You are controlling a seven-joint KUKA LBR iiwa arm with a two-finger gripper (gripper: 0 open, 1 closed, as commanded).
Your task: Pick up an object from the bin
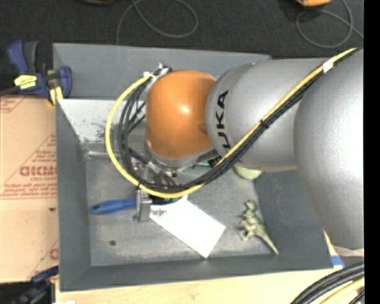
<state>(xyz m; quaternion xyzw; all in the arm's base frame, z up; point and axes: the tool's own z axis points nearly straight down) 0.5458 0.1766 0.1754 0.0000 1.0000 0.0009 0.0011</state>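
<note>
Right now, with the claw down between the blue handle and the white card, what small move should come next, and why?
Probably nudge the claw slightly toward the view's left, along the blue handle. It sits at that handle's right end, at the corner of the white card, so a grasp there might catch only the tip or the card.

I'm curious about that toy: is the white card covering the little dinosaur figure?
No, the white card lies flat to the left of the dinosaur figure, with a gap between them.
</note>
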